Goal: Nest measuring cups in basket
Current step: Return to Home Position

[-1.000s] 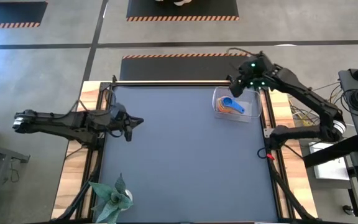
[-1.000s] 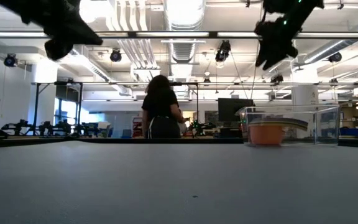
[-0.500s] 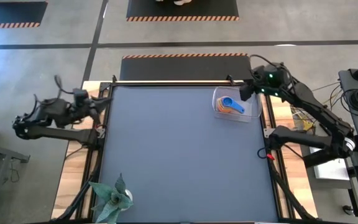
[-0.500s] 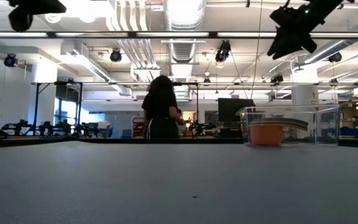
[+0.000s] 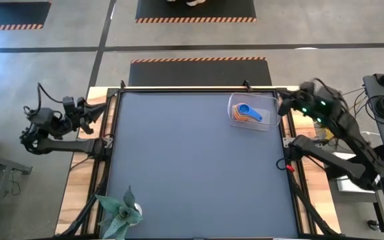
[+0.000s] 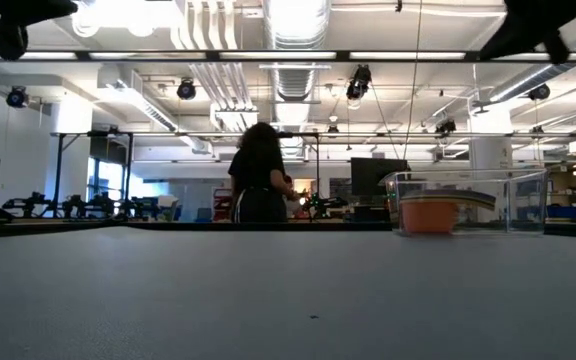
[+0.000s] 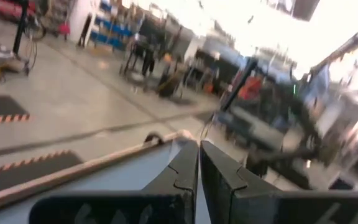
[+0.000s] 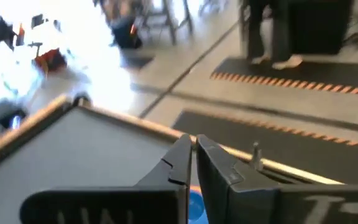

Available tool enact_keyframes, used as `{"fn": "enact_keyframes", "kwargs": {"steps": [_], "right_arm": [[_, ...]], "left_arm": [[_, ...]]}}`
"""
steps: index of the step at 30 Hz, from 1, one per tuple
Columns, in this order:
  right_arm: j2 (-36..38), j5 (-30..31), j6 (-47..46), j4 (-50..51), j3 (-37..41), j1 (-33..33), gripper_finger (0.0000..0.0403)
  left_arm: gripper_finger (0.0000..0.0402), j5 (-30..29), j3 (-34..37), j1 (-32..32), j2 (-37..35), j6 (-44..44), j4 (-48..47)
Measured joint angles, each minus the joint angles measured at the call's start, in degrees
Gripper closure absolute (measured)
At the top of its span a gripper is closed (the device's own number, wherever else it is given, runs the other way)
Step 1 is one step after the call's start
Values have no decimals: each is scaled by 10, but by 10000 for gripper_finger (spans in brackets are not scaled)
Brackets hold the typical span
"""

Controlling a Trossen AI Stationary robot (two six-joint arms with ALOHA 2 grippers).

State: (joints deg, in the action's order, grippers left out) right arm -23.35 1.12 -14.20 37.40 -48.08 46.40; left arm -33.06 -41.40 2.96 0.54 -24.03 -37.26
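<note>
The clear basket [image 5: 269,115] stands at the table's far right; the low view shows it as a transparent box [image 6: 508,200]. Inside lie the measuring cups [image 5: 247,114], stacked, a blue one on top and orange and yellow rims under it. The low view shows an orange cup [image 6: 428,216] on the basket's floor. My right gripper [image 8: 194,149] is shut and empty, raised just right of the basket over the table's right edge [image 5: 285,103]. My left gripper [image 7: 199,154] is shut and empty, drawn back past the table's left edge [image 5: 99,110].
A green paper-like plant [image 5: 120,213] stands at the table's near left corner. A metal rail [image 5: 192,88] runs along the far edge. In the room behind the table a person [image 6: 258,175] stands with their back to me.
My right gripper has gone from above the basket's far side toward the table's right edge and risen. My left arm has pulled back from over the table's left part to beyond its left edge and folded up. The basket and cups have stayed put.
</note>
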Motion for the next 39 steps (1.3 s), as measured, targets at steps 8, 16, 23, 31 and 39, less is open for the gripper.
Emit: {"fn": "enact_keyframes", "kwargs": {"steps": [8,16,23,31,39], "right_arm": [[136,101,-47,-5,59,0,394],[232,122,-148,37,133,0,394],[207,119,-184,77,156,0,394],[210,124,-260,75,192,0,394],[207,120,-328,73,198,0,394]], "left_arm": [[402,13,61,1,-6,-12,48],[402,88,225,1,-4,-57,265],[402,98,359,1,-5,-75,484],[402,96,397,1,-3,-91,530],[402,96,381,1,-3,-16,527]]}}
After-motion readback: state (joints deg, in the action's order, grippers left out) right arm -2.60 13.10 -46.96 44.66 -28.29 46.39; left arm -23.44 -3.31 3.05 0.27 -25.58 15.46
